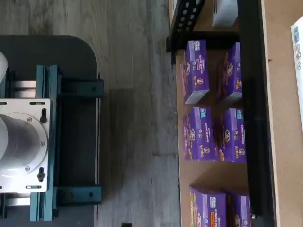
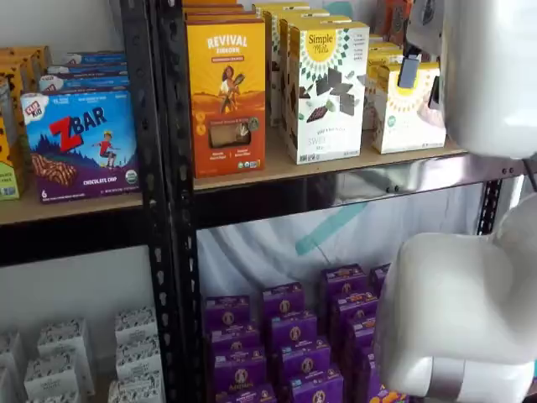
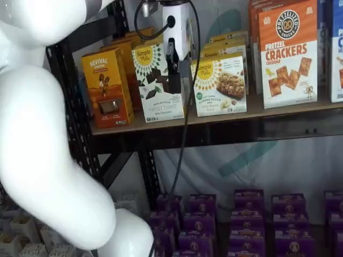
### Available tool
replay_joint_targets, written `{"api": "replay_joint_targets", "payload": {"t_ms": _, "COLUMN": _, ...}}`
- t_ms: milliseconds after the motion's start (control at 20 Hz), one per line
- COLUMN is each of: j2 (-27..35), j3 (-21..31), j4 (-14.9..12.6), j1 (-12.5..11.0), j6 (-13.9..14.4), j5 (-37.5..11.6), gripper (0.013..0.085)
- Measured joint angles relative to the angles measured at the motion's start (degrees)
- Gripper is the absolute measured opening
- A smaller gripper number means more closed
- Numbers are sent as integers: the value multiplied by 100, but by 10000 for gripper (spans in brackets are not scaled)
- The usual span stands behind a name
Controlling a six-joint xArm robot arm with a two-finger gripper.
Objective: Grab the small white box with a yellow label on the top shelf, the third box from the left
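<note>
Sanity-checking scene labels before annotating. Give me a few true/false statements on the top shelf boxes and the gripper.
1. The small white box stands on the top shelf. True.
2. The gripper has the small white box clamped between its fingers. False: in a shelf view it hangs in front of the shelf, holding nothing.
3. An orange Revival box stands beside the taller Simple Mills box. True.
4. The pretzel crackers box lies flat on its face. False: it stands upright.
5. Purple boxes fill the level below the top shelf. True.
</note>
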Motion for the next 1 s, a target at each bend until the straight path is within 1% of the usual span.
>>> {"api": "replay_joint_targets", "payload": {"t_ms": 100, "j2": 52, "j3": -57, "j4": 159, "j1": -56, "j6": -3, "j5": 12, "gripper": 850}}
{"api": "replay_joint_targets", "payload": {"t_ms": 400, "j2": 182, "j3": -214, "j4": 231, "j1": -4, "j6": 69, "j5": -38, "gripper": 850}}
{"api": "replay_joint_targets", "payload": {"t_ms": 550, "j2": 166, "j3": -196, "j4": 466, "j1": -96, "j6": 55, "j5": -164, "gripper": 850}}
{"api": "replay_joint_targets", "payload": {"t_ms": 750, "j2": 258, "j3": -321, "j4": 707, "j1": -191, "j6": 50, "j5": -155, "gripper": 850}}
{"api": "replay_joint_targets", "payload": {"t_ms": 900, "j2": 341, "j3": -432, "j4": 719, "j1": -181, "j6": 67, "j5": -149, "gripper": 850}}
{"api": "replay_joint_targets", "payload": {"t_ms": 1000, "j2": 406, "j3": -513, "j4": 681, "j1": -153, "j6": 84, "j5": -123, "gripper": 850}}
